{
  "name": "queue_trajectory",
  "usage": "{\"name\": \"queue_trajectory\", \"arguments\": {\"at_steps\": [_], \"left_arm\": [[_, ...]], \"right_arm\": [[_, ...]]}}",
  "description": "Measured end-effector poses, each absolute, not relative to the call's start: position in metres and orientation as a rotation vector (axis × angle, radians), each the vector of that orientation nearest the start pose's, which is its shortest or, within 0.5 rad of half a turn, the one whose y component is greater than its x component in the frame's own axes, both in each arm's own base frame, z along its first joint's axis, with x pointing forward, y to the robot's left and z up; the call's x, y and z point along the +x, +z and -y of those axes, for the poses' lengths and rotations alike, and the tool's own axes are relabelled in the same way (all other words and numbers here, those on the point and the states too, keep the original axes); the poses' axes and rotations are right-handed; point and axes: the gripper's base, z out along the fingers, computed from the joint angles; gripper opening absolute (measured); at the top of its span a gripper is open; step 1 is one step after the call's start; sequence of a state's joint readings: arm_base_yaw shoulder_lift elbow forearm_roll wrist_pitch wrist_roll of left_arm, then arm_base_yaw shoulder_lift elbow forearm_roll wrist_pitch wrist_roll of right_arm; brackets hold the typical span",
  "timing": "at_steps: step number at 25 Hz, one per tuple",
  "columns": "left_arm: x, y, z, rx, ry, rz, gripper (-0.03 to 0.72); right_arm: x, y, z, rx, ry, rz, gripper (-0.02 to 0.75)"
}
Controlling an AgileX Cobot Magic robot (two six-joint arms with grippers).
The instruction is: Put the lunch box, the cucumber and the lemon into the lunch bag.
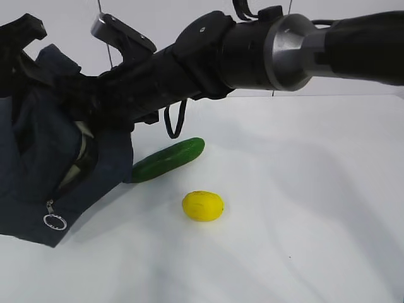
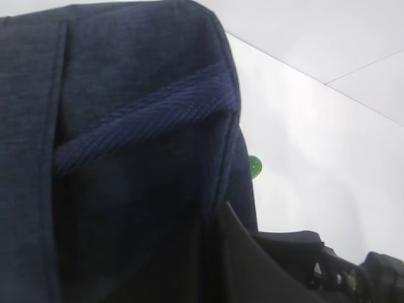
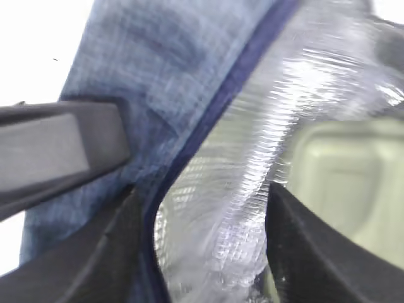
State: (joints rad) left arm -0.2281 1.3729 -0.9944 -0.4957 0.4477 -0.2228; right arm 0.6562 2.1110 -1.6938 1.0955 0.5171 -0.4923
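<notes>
The navy lunch bag [image 1: 38, 170] lies on its side at the left, its mouth held up. My left gripper [image 1: 28, 53] is shut on the bag's upper fabric; the left wrist view is filled with navy cloth and a strap handle [image 2: 145, 126]. My right gripper [image 3: 205, 192] reaches into the mouth, jaws open with only silver lining [image 3: 252, 145] between them. The lunch box [image 3: 341, 170], pale sage-green lid showing, rests inside the bag just beyond the right finger. The cucumber [image 1: 167, 159] lies on the table touching the bag's edge. The lemon [image 1: 202, 206] sits in front of it.
The right arm [image 1: 252, 50] stretches across the upper table from the right, above the cucumber. A zipper with a silver ring pull [image 1: 55, 221] hangs at the bag's front corner. White tabletop [image 1: 303, 208] extends to the right of the lemon.
</notes>
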Motion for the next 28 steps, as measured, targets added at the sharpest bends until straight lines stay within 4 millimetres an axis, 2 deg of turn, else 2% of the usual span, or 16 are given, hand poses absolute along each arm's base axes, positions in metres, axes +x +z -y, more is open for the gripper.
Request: {"name": "queue_trajectory", "arguments": {"at_steps": [4,14,22,28], "left_arm": [[0.286,0.297,0.086,-0.404,-0.692,-2.322,-0.007],[0.286,0.296,0.085,-0.394,-0.678,-2.330,-0.007],[0.286,0.293,0.079,-0.382,-0.638,-2.361,-0.006],[0.286,0.293,0.076,-0.380,-0.622,-2.378,-0.007]], "right_arm": [[0.365,0.243,-0.332,-0.401,1.168,-2.286,0.470],[0.362,0.244,-0.333,-0.413,1.201,-2.297,0.476],[0.358,0.251,-0.337,-0.335,1.380,-2.301,0.476],[0.363,0.255,-0.322,-0.399,1.417,-2.312,0.471]]}}
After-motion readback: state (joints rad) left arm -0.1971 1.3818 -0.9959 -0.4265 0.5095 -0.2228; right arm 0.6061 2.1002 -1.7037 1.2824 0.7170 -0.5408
